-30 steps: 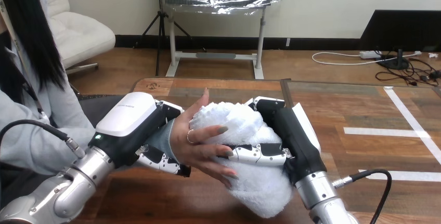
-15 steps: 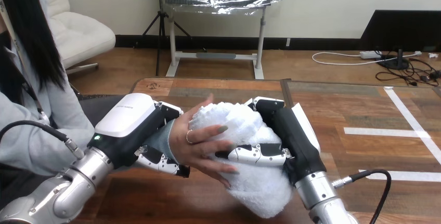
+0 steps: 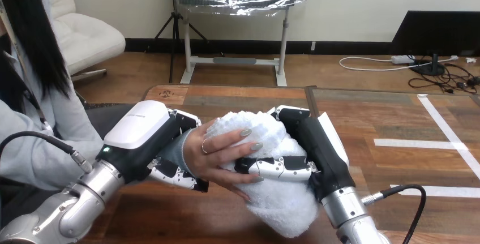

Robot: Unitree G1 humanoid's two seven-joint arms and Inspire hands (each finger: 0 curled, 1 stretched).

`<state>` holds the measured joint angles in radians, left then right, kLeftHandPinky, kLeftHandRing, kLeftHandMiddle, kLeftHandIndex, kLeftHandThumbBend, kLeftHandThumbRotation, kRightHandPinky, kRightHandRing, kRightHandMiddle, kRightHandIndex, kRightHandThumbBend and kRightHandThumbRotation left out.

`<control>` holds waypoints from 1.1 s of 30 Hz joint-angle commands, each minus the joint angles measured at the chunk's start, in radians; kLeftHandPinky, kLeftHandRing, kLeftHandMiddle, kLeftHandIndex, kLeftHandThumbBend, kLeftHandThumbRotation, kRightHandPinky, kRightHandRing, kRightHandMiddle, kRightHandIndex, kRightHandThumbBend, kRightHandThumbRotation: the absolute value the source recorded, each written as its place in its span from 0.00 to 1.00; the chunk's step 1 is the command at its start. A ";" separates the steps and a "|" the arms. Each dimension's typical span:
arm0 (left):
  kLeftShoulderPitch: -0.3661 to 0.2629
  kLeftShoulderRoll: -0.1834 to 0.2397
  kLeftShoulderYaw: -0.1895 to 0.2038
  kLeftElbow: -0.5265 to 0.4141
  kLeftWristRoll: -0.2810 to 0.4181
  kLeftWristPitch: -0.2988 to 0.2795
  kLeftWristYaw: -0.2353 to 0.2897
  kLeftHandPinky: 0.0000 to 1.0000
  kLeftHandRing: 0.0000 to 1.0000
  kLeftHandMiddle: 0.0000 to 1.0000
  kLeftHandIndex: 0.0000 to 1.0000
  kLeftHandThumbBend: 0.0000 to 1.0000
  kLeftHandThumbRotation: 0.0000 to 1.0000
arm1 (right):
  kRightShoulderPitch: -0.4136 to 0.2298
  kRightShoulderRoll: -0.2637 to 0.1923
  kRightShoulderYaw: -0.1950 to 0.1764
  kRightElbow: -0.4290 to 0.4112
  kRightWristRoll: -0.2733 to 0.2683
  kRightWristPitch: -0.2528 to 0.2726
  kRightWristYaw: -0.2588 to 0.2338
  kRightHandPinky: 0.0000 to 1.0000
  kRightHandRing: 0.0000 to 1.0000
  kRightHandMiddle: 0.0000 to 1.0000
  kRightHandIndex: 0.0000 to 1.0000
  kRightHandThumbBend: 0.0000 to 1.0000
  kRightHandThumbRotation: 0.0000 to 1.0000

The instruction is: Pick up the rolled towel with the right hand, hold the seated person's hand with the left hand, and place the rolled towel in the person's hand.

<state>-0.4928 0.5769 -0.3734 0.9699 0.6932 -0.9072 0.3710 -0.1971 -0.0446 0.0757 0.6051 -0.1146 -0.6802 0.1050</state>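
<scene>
Rolled towel [image 3: 278, 204] in right hand [image 3: 318, 145], wooden table [image 3: 385, 120] (taped)

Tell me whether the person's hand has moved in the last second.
Yes: the person's hand has closed its fingers onto the towel, which stayed put.

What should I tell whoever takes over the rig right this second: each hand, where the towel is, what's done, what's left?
Left hand: fingers curled round the person's wrist, holding it from the view's left.
Right hand: fingers curled round the rolled towel, gripping it about mid-length.
Person's hand: against the towel's left side, fingers curled over it.
Done: towel picked up, wrist held, towel brought into the person's hand.
Left: the right hand has not let go; it likely needs to open and draw back, then the left hand can release the wrist.
</scene>
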 commanded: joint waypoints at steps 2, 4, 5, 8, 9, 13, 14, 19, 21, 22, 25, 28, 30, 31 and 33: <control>-0.065 -0.024 0.010 -0.015 -0.012 -0.020 0.019 0.27 0.32 0.37 0.42 1.00 0.25 | -0.087 0.020 -0.002 -0.036 0.028 -0.032 0.002 0.25 0.31 0.38 0.40 0.85 0.00; -0.065 -0.025 0.010 -0.013 -0.012 -0.021 0.021 0.27 0.32 0.37 0.42 1.00 0.25 | -0.087 0.020 -0.002 -0.034 0.026 -0.032 -0.001 0.26 0.31 0.38 0.40 0.85 0.00; -0.065 -0.025 0.010 -0.013 -0.012 -0.022 0.022 0.27 0.32 0.37 0.42 1.00 0.25 | -0.087 0.020 -0.002 -0.033 0.026 -0.032 -0.001 0.26 0.31 0.38 0.40 0.85 0.00; -0.065 -0.025 0.010 -0.013 -0.014 -0.022 0.021 0.27 0.32 0.37 0.42 1.00 0.25 | -0.087 0.021 -0.003 -0.032 0.027 -0.030 -0.001 0.26 0.31 0.38 0.40 0.85 0.00; -0.065 -0.025 0.010 -0.013 -0.014 -0.023 0.020 0.27 0.32 0.37 0.42 1.00 0.25 | -0.087 0.021 -0.004 -0.030 0.028 -0.031 0.000 0.26 0.31 0.38 0.40 0.85 0.00; -0.064 -0.026 0.010 -0.012 -0.014 -0.023 0.020 0.27 0.32 0.37 0.42 1.00 0.25 | -0.087 0.020 -0.005 -0.027 0.028 -0.032 0.000 0.27 0.32 0.39 0.41 0.86 0.00; -0.064 -0.026 0.010 -0.012 -0.014 -0.023 0.021 0.27 0.32 0.37 0.42 1.00 0.25 | -0.086 0.019 -0.005 -0.027 0.027 -0.032 0.000 0.27 0.32 0.39 0.41 0.85 0.00; -0.063 -0.026 0.010 -0.012 -0.016 -0.025 0.020 0.28 0.32 0.38 0.42 1.00 0.24 | -0.086 0.020 -0.006 -0.026 0.029 -0.027 0.001 0.27 0.32 0.39 0.41 0.86 0.00; -0.063 -0.026 0.010 -0.012 -0.016 -0.026 0.020 0.28 0.32 0.38 0.42 1.00 0.24 | -0.086 0.020 -0.006 -0.025 0.029 -0.026 0.000 0.27 0.32 0.39 0.41 0.86 0.00; -0.063 -0.026 0.010 -0.012 -0.017 -0.026 0.019 0.28 0.32 0.38 0.42 1.00 0.24 | -0.086 0.019 -0.006 -0.024 0.028 -0.025 0.000 0.27 0.32 0.39 0.41 0.86 0.00; -0.062 -0.026 0.011 -0.012 -0.018 -0.025 0.017 0.28 0.32 0.38 0.42 1.00 0.24 | -0.087 0.019 -0.006 -0.021 0.030 -0.026 0.003 0.27 0.32 0.39 0.41 0.86 0.00; -0.062 -0.027 0.011 -0.010 -0.020 -0.027 0.014 0.28 0.32 0.38 0.42 1.00 0.24 | -0.087 0.019 -0.007 -0.019 0.030 -0.028 0.003 0.27 0.32 0.39 0.41 0.86 0.00; -0.062 -0.026 0.010 -0.010 -0.019 -0.026 0.014 0.28 0.32 0.38 0.42 1.00 0.24 | -0.088 0.018 -0.007 -0.019 0.030 -0.027 0.004 0.27 0.32 0.39 0.41 0.86 0.00; -0.062 -0.026 0.010 -0.011 -0.018 -0.025 0.014 0.28 0.32 0.38 0.42 1.00 0.24 | -0.088 0.018 -0.007 -0.019 0.030 -0.026 0.004 0.27 0.32 0.39 0.41 0.86 0.00; -0.061 -0.025 0.010 -0.014 -0.018 -0.022 0.011 0.28 0.33 0.38 0.42 1.00 0.24 | -0.088 0.018 -0.006 -0.019 0.029 -0.024 0.004 0.27 0.32 0.39 0.41 0.86 0.00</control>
<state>-0.4929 0.5740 -0.3734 0.9699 0.6932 -0.9088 0.3777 -0.1971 -0.0449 0.0697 0.6090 -0.1096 -0.6802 0.1064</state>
